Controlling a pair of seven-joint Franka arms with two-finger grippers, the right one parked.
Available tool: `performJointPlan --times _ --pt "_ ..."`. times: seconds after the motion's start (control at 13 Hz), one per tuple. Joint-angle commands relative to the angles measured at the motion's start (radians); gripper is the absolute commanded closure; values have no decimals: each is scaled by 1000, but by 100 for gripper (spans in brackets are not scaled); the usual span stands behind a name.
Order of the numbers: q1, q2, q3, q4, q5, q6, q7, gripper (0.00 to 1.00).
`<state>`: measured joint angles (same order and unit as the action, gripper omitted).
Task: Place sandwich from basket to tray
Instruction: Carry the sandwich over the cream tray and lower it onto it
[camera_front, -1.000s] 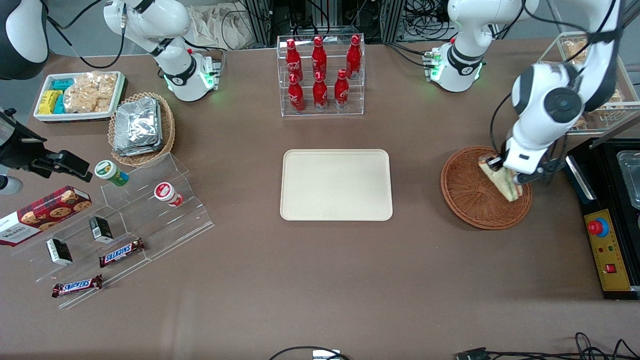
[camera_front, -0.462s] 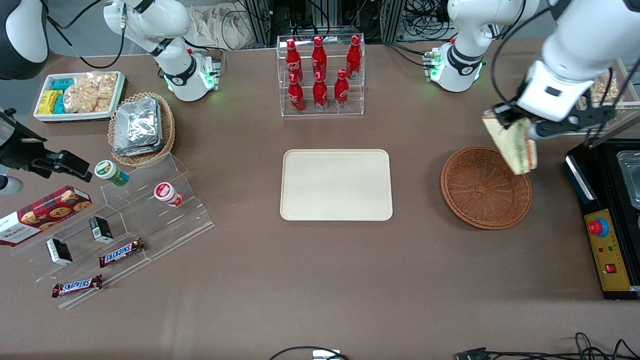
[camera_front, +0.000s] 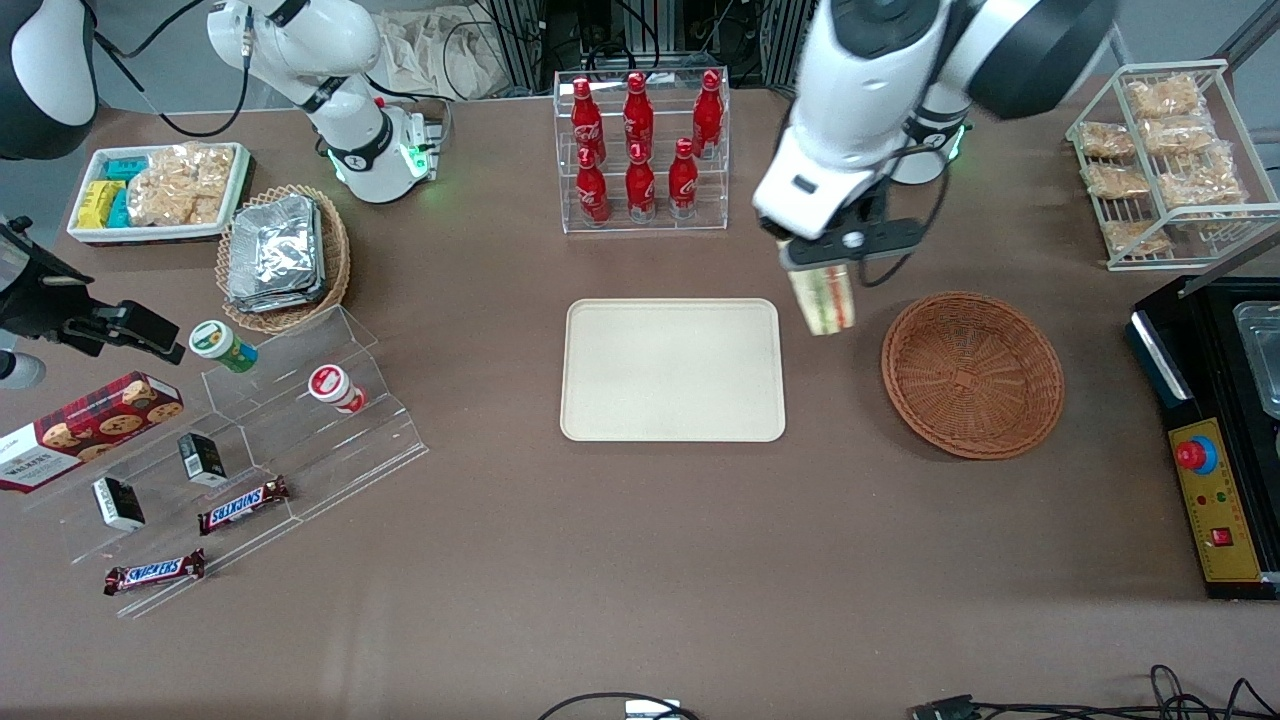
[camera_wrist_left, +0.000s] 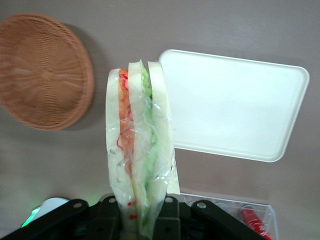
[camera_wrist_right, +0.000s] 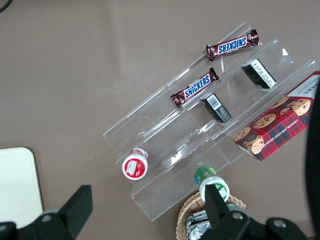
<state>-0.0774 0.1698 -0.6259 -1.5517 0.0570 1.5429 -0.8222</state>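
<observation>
One sandwich (camera_front: 826, 298), wrapped in clear film, hung clamped between the closed fingers of the left gripper (camera_front: 822, 262), raised above the table between the cream tray (camera_front: 672, 370) and the emptied wicker basket (camera_front: 972, 374).

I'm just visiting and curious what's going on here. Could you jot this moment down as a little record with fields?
gripper: gripper, in the air between basket and tray, jaws shut on the sandwich
sandwich: sandwich, hanging from the gripper, off the table
basket: basket, holds nothing
tray: tray, bare, sandwich not yet on it
</observation>
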Motion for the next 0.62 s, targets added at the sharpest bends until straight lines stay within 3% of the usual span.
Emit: performJointPlan --times 0.0,0.23,0.54 --pt "15 65 -2 -146 12 194 -5 99" --pt "16 140 0 -327 38 483 -2 99" --pt "2 309 0 -395 281 632 -3 100"
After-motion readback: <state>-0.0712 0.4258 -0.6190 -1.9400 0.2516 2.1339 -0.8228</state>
